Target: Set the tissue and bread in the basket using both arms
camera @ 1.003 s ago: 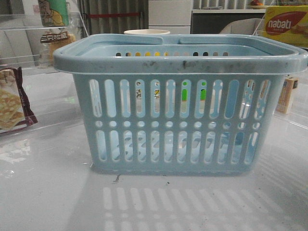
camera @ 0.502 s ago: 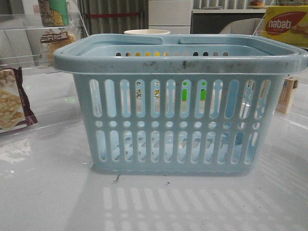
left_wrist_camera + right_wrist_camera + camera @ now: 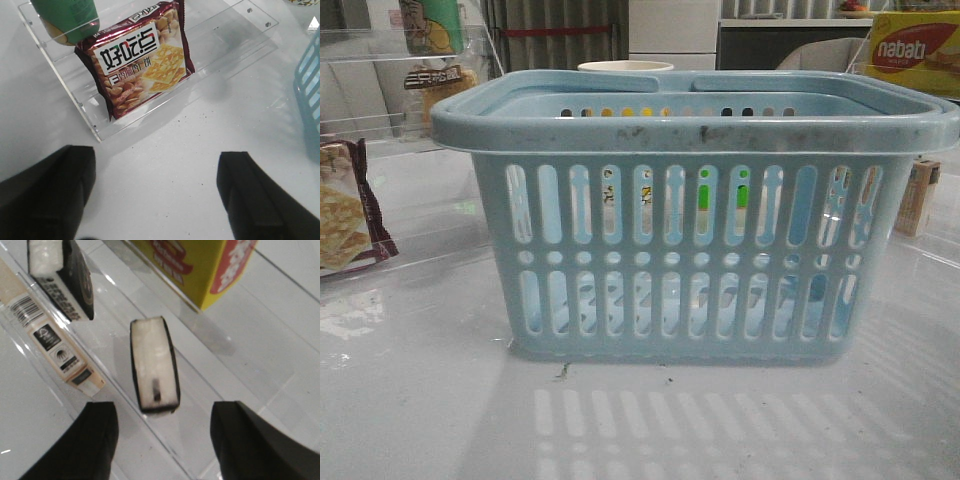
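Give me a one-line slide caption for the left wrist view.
Open left gripper above the white table, facing a maroon cracker packet on a clear tray, basket at the edge.

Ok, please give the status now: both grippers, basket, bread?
Left gripper open over bare table, short of the cracker packet. Right gripper open, empty. Basket upright; inside not visible. Bread on the far left shelf.

Light-blue basket (image 3: pixel 695 215) upright mid-table (image 3: pixel 420 400), cracker packet (image 3: pixel 348 215) left, yellow box (image 3: pixel 912 50) behind right.

Blunt matte-black end effector fingers (image 3: pixel 47 192)
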You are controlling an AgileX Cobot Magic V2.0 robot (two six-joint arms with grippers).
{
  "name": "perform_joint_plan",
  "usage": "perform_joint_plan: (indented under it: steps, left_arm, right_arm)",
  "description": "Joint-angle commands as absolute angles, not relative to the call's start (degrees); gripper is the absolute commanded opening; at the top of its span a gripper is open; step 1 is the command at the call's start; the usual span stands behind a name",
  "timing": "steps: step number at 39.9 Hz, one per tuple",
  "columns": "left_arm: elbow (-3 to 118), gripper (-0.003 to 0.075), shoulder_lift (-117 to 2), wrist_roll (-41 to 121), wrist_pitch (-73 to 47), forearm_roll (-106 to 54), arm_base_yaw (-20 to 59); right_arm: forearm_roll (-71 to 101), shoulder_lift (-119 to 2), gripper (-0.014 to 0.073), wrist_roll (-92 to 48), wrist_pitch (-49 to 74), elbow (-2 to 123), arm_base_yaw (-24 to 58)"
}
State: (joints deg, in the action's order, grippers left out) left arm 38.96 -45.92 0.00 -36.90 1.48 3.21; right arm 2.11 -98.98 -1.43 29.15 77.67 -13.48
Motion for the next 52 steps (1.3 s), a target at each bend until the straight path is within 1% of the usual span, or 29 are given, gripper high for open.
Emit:
perform_joint_plan:
  steps: [1,4,6,10,13,16,25,35,40,52]
  left_arm:
    - [40.65,0.0559,-45.79,0.00,-33.16,1.53,3.56]
    - [40.65,0.0559,-45.79,0.00,-33.16,1.53,3.56]
    - [40.65,0.0559,-45.79,0.00,-33.16,1.53,3.56]
    - [40.65,0.0559,-45.79,0.00,-33.16,1.53,3.56]
    - [40.65,0.0559,-45.79,0.00,-33.16,1.53,3.56]
    - [40.65,0.0559,-45.79,0.00,-33.16,1.53,3.56]
    - [40.65,0.0559,-45.79,0.00,-33.16,1.53,3.56]
    - [40.65,0.0559,-45.79,0.00,-33.16,1.53,3.56]
    - [40.65,0.0559,-45.79,0.00,-33.16,1.53,3.56]
    - [40.65,0.0559,-45.79,0.00,-32.96,1.53,3.56]
  right_arm:
    - [1.58,-99.95,0.0519,-1.42,24.80,82.45,-13.92]
    - [1.58,-101.98,0.0511,-1.42,24.29,83.89,-13.92]
    - [1.58,-103.03,0.0468,-1.42,24.20,84.72,-13.92]
    - [1.58,-104.03,0.0308,-1.42,23.74,85.37,-13.92]
    - [1.58,-103.90,0.0212,-1.42,23.17,85.45,-13.92]
    - [1.65,-103.13,0.0164,-1.42,23.28,85.75,-13.72]
    - [1.92,-95.54,0.0162,-1.42,25.21,85.81,-11.02]
    - [1.92,-82.43,0.0162,-1.48,33.69,83.22,-5.61]
    - [1.96,-73.34,0.0162,-1.73,33.35,76.50,-2.03]
    - [2.16,-48.48,0.0162,-1.94,33.65,55.37,8.44]
